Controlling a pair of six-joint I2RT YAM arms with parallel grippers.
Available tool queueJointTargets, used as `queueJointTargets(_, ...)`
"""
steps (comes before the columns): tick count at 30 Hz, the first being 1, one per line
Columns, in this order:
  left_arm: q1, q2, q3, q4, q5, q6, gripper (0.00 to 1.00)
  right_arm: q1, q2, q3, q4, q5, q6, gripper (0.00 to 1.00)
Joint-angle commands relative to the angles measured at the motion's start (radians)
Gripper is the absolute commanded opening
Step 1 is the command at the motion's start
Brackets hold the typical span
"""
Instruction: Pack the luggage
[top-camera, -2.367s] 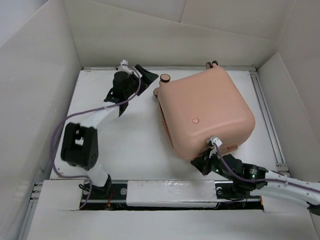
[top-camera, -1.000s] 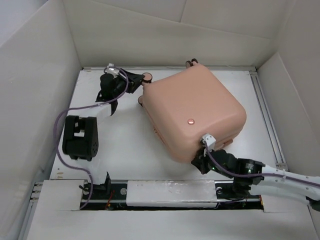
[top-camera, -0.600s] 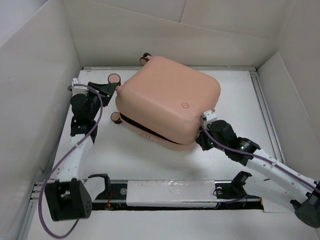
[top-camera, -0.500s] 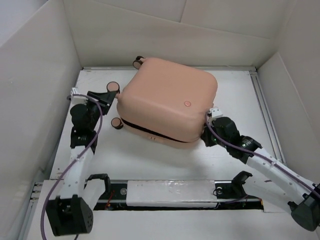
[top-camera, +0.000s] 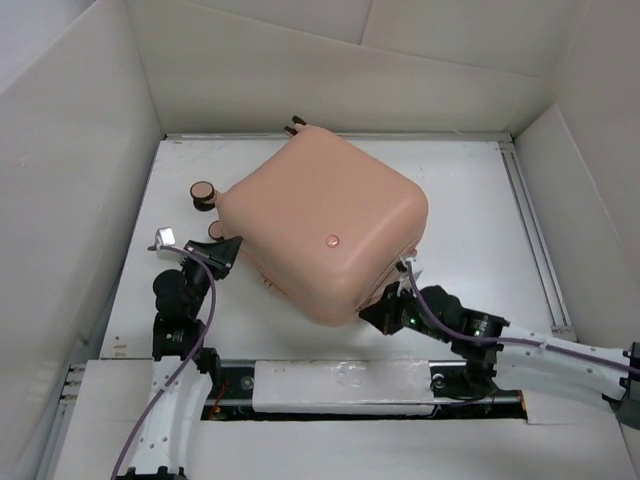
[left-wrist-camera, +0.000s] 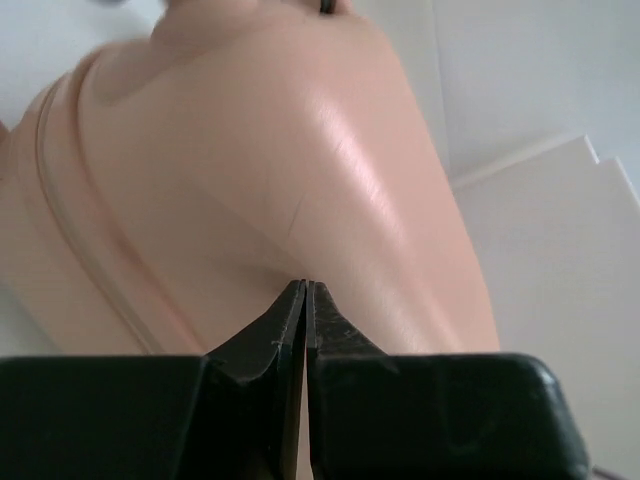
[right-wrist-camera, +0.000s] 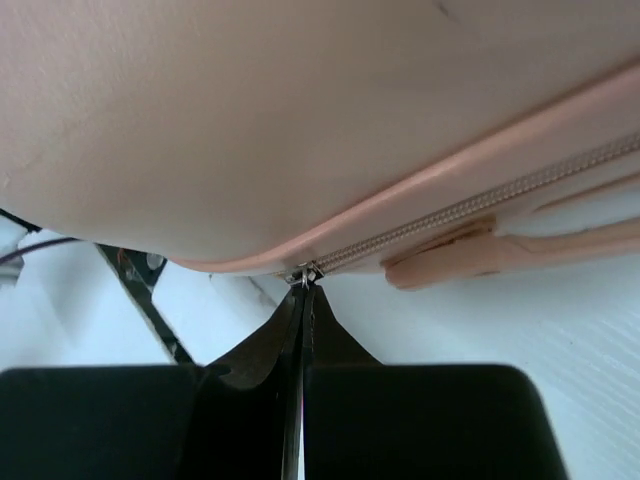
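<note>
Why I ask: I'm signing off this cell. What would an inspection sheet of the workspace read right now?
Surface: white table, no spills or marks seen.
Job's things: peach luggage, closed, lying flat and askew, emblem facing up, wheels at its far-left end.
Clutter: nothing seen.
Grippers: left gripper shut, tips against the shell's side, nothing between them; right gripper shut on the zipper pull at the near edge.
Cables: purple cables run along both arms.
Surroundings: white walls on three sides.
</note>
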Motion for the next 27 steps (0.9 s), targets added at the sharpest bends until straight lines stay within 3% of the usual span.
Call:
queueJointTargets(1, -0.014, -0.026, -0.039, 0.005, 0.031, 0.026, 0.0, -0.126, 0.053, 0.239, 0.083, -0.044, -0.037, 0.0)
queueJointTargets(6, -0.014, -0.071, -0.049, -0.013, 0.081, 0.047, 0.0, -0.52, 0.181, 0.411, 0.002, -0.331, -0.203, 0.0)
queueJointTargets(9, -0.024, -0.121, -0.049, -0.057, 0.111, 0.09, 0.0, -0.629, 0.221, 0.439, -0.019, -0.442, -0.254, 0.0)
queueJointTargets(11, -0.034, -0.155, -0.049, -0.07, 0.172, 0.113, 0.0, -0.766, 0.209, 0.439, -0.031, -0.507, -0.274, 0.0)
queueJointTargets(15, -0.034, -0.122, -0.038, -0.075, 0.155, 0.174, 0.0, -0.896, 0.209, 0.457, -0.077, -0.621, -0.324, 0.0)
queueJointTargets(17, -0.034, -0.074, -0.038, 0.005, 0.207, 0.174, 0.0, -0.958, 0.235, 0.483, -0.114, -0.634, -0.375, 0.0)
queueJointTargets(20, -0.034, -0.014, -0.049, 0.085, 0.282, 0.147, 0.0, -0.97, 0.255, 0.505, -0.2, -0.669, -0.423, 0.0)
queueJointTargets(22, -0.034, -0.031, -0.049, 0.085, 0.292, 0.171, 0.0, -0.921, 0.177, 0.405, -0.179, -0.661, -0.423, 0.0)
queueJointTargets(25, -0.034, -0.052, -0.049, 0.074, 0.341, 0.199, 0.0, -0.77, 0.043, 0.194, -0.111, -0.539, -0.332, 0.0)
queueJointTargets(27, -0.034, -0.052, -0.033, 0.097, 0.385, 0.199, 0.0, -0.71, -0.034, 0.152, -0.123, -0.45, -0.323, 0.0)
